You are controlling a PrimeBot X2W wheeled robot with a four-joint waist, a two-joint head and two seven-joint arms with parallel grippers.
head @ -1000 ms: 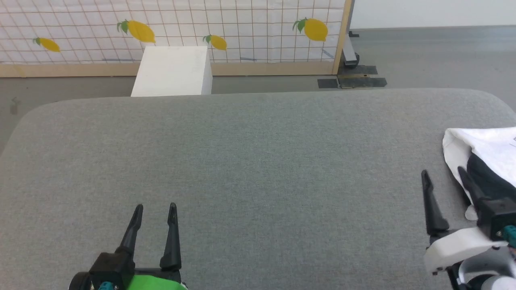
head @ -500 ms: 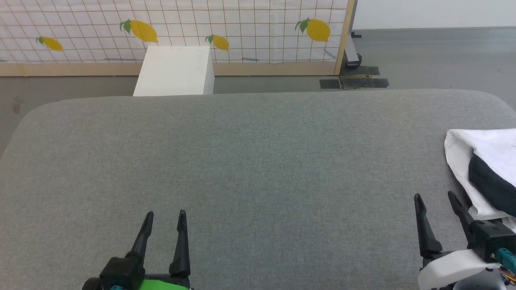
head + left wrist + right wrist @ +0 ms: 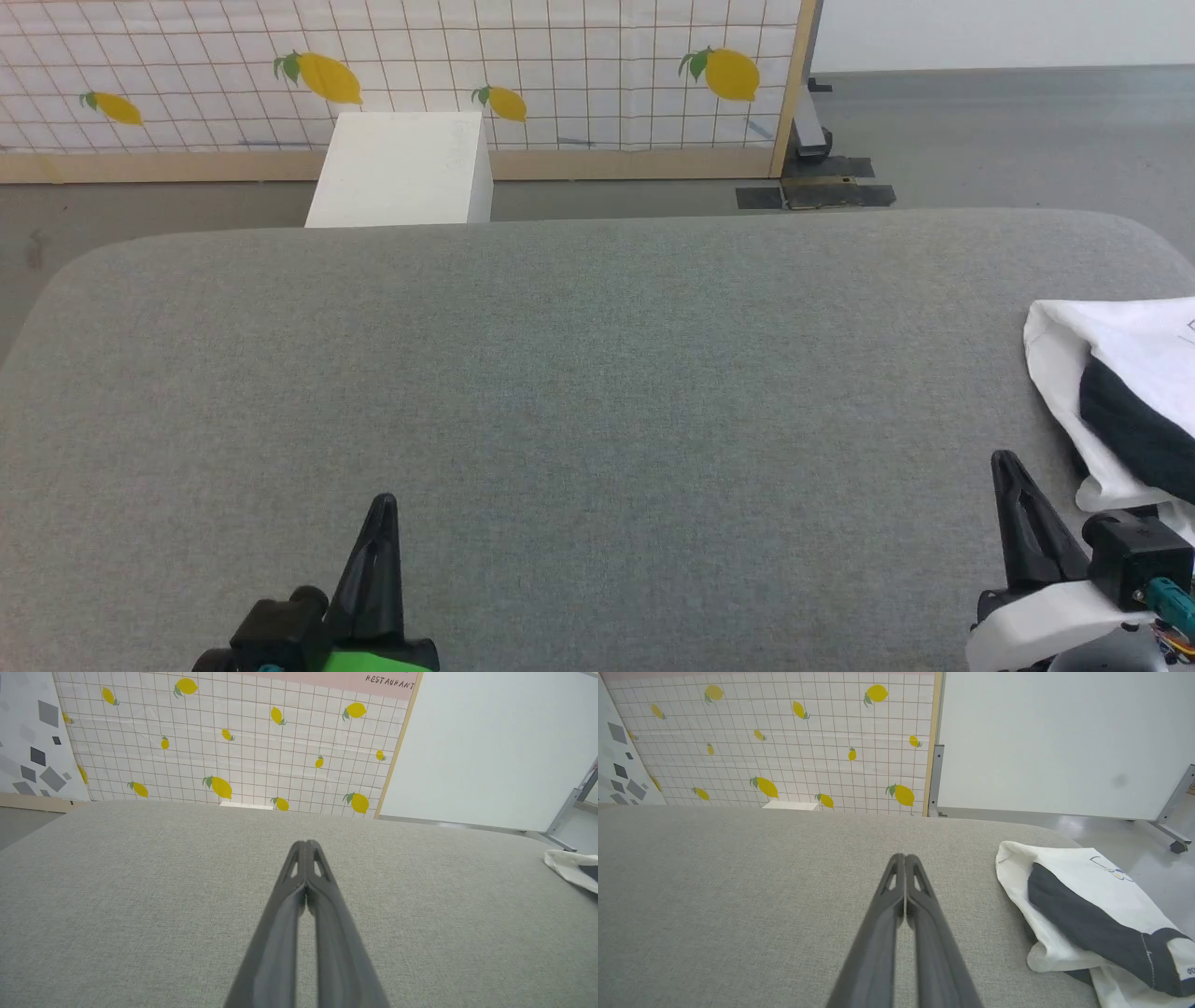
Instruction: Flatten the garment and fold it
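Grey woven fabric covers our broad, round-cornered surface [image 3: 597,373]. At its right edge we see the soft garment [image 3: 1106,891] crumpled, white with a dark sleeve. Above the surface's near edge, our left jaws and right jaws are pressed together, empty.

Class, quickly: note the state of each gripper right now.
Left gripper: shut, holding nothing.
Right gripper: shut, holding nothing; the garment is not gripped.

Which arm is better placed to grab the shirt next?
Right. The shirt lies bunched at the right edge of the table, close beside the right gripper. The left gripper is far across the table from it. Both are shut and hold nothing, so the right would need to open first.
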